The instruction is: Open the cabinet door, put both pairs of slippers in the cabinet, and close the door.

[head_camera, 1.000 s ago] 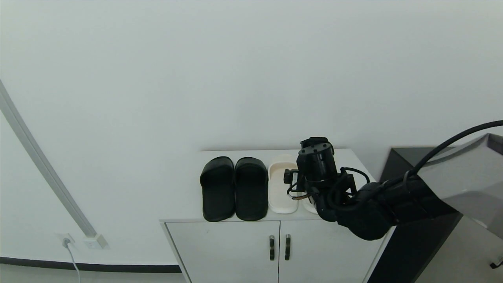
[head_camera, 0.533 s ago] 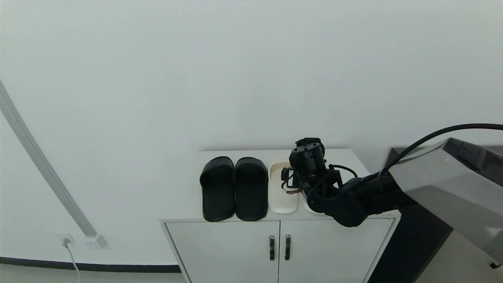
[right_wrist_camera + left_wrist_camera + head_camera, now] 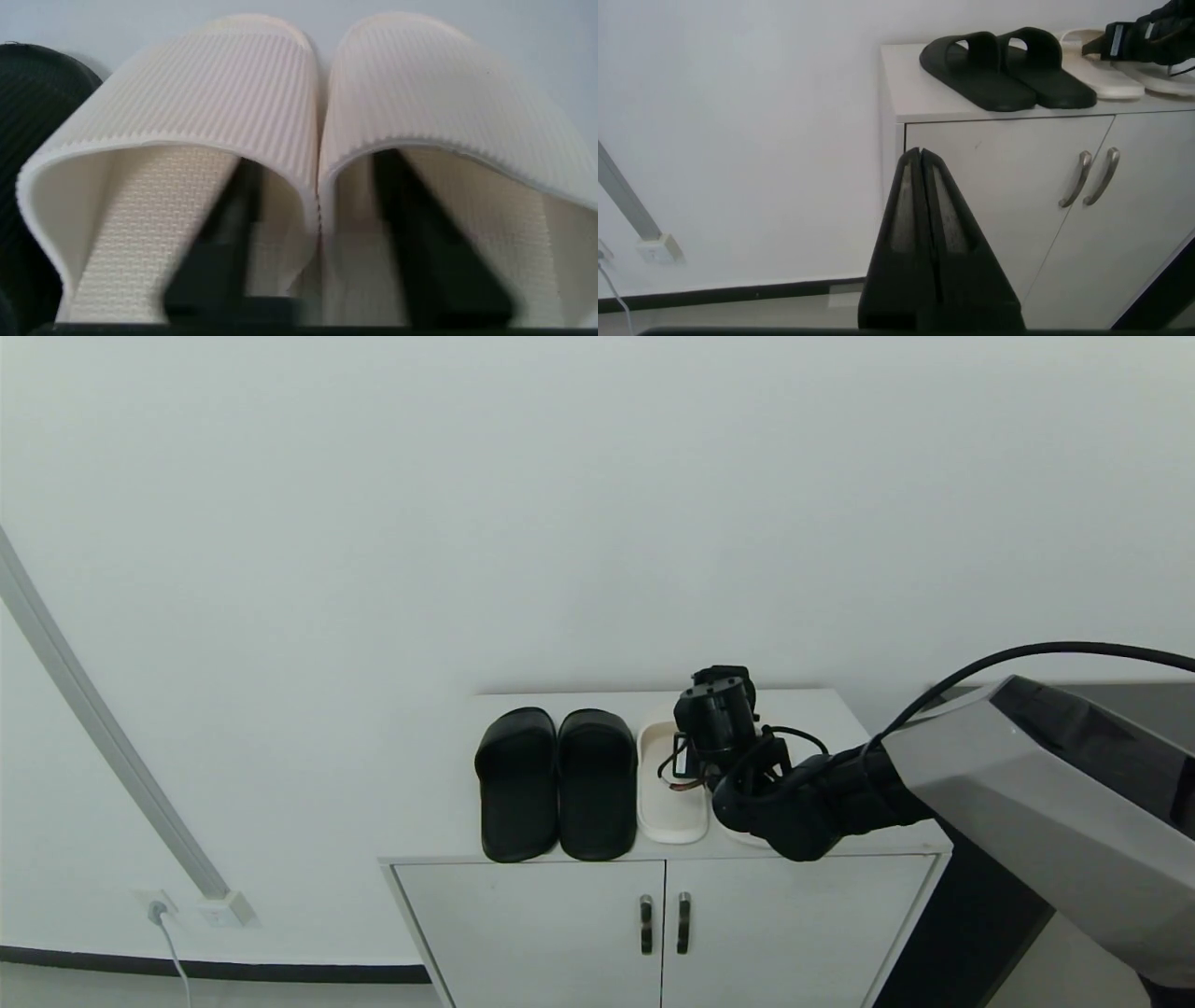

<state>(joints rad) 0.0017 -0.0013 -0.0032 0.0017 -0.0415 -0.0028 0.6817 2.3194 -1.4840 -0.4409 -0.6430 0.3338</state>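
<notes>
left gripper (image 3: 922, 215) is pinched closed on nothing, facing the cabinet (image 3: 532, 924), whose doors are closed. black slippers (image 3: 557, 782) sit mid-frame on top. to their right are the white slippers (image 3: 668, 803), one mostly hidden behind my right arm (image 3: 812, 803). right gripper (image 3: 318, 173) is spread, a finger under each white strap.

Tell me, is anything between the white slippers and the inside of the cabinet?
Yes. Both cabinet doors are shut, below the white slippers lying on the cabinet top, so they block the way inside. Nothing else visible does.
</notes>
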